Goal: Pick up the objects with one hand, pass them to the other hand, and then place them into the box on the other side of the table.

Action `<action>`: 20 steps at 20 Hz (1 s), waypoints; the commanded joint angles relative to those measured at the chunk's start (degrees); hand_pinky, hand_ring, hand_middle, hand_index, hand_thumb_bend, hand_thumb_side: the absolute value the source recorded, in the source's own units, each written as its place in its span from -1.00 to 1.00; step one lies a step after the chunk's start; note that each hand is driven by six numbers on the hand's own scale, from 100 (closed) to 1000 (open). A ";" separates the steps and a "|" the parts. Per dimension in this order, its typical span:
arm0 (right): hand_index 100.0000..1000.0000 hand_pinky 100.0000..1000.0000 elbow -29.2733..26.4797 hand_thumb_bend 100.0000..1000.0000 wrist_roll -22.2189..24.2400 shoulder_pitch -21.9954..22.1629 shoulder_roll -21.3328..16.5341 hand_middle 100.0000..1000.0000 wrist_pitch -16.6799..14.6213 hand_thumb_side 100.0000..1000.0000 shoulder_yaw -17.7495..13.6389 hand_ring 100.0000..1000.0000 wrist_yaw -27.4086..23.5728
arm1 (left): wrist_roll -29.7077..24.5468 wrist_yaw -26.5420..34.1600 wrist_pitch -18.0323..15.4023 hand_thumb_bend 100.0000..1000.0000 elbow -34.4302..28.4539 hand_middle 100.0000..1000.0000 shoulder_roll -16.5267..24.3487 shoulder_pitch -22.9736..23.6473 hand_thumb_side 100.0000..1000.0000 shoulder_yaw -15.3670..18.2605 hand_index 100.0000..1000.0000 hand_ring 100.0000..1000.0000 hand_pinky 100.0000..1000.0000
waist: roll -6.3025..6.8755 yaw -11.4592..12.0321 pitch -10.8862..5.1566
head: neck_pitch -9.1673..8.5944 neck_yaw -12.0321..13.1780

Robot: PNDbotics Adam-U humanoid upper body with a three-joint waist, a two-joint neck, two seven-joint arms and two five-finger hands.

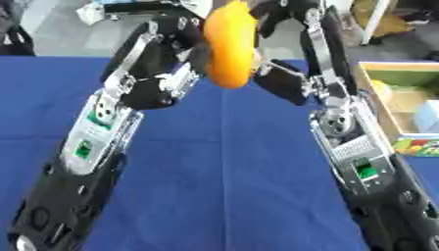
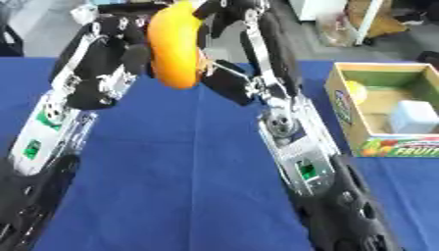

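Both arms come up from the lower corners and meet high over the counter [image 1: 223, 162], w/ an orange fruit [image 1: 230, 46] held between the two hands. The fruit is oblong, smooth, upright, well above the blue surface, roughly mid-width in the left eye view and left of centre in the right eye view.

Left hand [image 1: 176, 49]: black, on the fruit's left side. Fingers curl in toward it and touch its left flank, so it reads as closed round the fruit, not spread. The palm sits just beside the fruit; the wrist angles down to the lower left.

Right hand [image 2: 225, 81]: on the fruit's right side. One dark finger or thumb reaches in low and touches the fruit's lower right edge; other fingers go up past the top of the frame near the fruit's upper end. It looks bent round the fruit too, prob. pinching it, but the fingertips are partly cut off and blurred, so the exact contact on top is unclear.

Box [image 2: 381, 147]: cardboard, open top, on the counter at the right edge, well apart from the fruit. Printed fruit graphics run along its front wall. Inside are a yellow round item [image 2: 355, 90] near the left wall and a pale blue-white block [image 2: 413, 116] toward the right, near each other. Neither hand touches the box.
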 commanded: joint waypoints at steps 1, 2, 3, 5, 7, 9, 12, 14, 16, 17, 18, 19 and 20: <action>-0.32 0.06 -1.94 -1.00 0.02 -1.33 -0.76 -0.47 -0.22 -1.00 -0.67 -0.17 -0.10 | 0.21 -0.23 0.44 -0.87 -0.40 -0.17 -0.11 -0.65 -0.44 0.61 -0.07 -0.27 0.40 | -0.74 -0.03 -2.41 | 0.01 -0.22; -0.32 0.06 -2.09 -1.00 0.01 -1.40 -0.87 -0.47 -0.22 -1.00 -0.80 -0.17 -0.08 | 0.27 -0.21 0.54 -0.87 -0.34 -0.17 -0.15 -0.60 -0.44 0.71 -0.07 -0.27 0.40 | -0.75 -0.04 -2.42 | 0.03 -0.26; -0.32 0.07 -2.23 -1.00 -0.03 -1.48 -1.01 -0.47 -0.22 -1.00 -0.93 -0.17 -0.05 | 0.35 -0.19 0.66 -0.88 -0.25 -0.16 -0.18 -0.52 -0.43 0.83 -0.07 -0.27 0.40 | -0.76 -0.03 -2.43 | 0.03 -0.30; -0.32 0.07 -2.47 -1.00 -0.17 -1.63 -1.34 -0.47 -0.20 -1.00 -1.24 -0.17 0.06 | 0.52 -0.14 0.91 -0.88 -0.10 -0.15 -0.26 -0.35 -0.42 1.04 -0.06 -0.26 0.41 | -0.78 -0.02 -2.44 | -0.01 -0.35; -0.33 0.07 -2.76 -1.00 -0.46 -1.72 -1.69 -0.47 -0.10 -1.00 -1.65 -0.16 0.17 | 0.68 -0.08 1.13 -0.87 -0.07 -0.15 -0.33 -0.22 -0.41 1.23 -0.05 -0.25 0.41 | -0.78 -0.03 -2.44 | -0.04 -0.38; -0.33 0.07 -3.04 -1.00 -0.78 -1.76 -1.98 -0.47 0.04 -1.00 -2.02 -0.16 0.24 | 0.82 -0.02 1.31 -0.88 -0.10 -0.14 -0.38 -0.15 -0.40 1.39 -0.04 -0.25 0.42 | -0.78 -0.04 -2.43 | -0.06 -0.38; -0.33 0.08 -3.50 -1.00 -1.32 -1.76 -2.39 -0.46 0.28 -1.00 -2.62 -0.16 0.46 | 1.10 0.01 1.62 -0.88 -0.07 -0.14 -0.50 0.01 -0.40 1.67 -0.04 -0.24 0.42 | -0.78 -0.07 -2.42 | -0.15 -0.39; -0.33 0.08 -3.90 -1.00 -1.85 -1.73 -2.70 -0.46 0.55 -1.00 -3.17 -0.16 0.70 | 1.21 -0.09 1.75 -0.88 0.00 -0.13 -0.51 0.11 -0.40 1.78 -0.03 -0.24 0.42 | -0.78 -0.08 -2.42 | -0.16 -0.39; -0.33 0.08 -4.34 -1.00 -2.51 -1.68 -3.06 -0.46 0.93 -1.00 -3.83 -0.16 1.01 | 1.32 -0.24 1.81 -0.88 0.12 -0.13 -0.51 0.19 -0.39 1.91 -0.03 -0.23 0.42 | -0.77 -0.09 -2.44 | -0.21 -0.41; -0.34 0.08 -4.55 -1.00 -2.85 -1.66 -3.26 -0.46 1.14 -1.00 -4.15 -0.16 1.23 | 1.40 -0.34 1.83 -0.88 0.20 -0.13 -0.50 0.22 -0.39 1.98 -0.03 -0.23 0.42 | -0.77 -0.09 -2.44 | -0.22 -0.42; -0.34 0.08 -4.74 -1.00 -3.20 -1.66 -3.50 -0.46 1.37 -1.00 -4.54 -0.16 1.44 | 1.49 -0.43 1.85 -0.88 0.27 -0.13 -0.49 0.26 -0.39 2.06 -0.03 -0.23 0.43 | -0.78 -0.10 -2.45 | -0.23 -0.43; -0.34 0.08 -4.92 -1.00 -3.58 -1.65 -3.75 -0.46 1.64 -1.00 -4.94 -0.16 1.65 | 1.58 -0.56 1.85 -0.89 0.34 -0.13 -0.47 0.29 -0.39 2.13 -0.03 -0.23 0.43 | -0.78 -0.10 -2.46 | -0.24 -0.42; -0.34 0.08 -5.11 -1.00 -4.02 -1.64 -4.07 -0.46 1.96 -1.00 -5.44 -0.16 1.84 | 1.67 -0.61 1.85 -0.89 0.40 -0.13 -0.46 0.34 -0.39 2.19 -0.03 -0.23 0.43 | -0.78 -0.09 -2.48 | -0.24 -0.40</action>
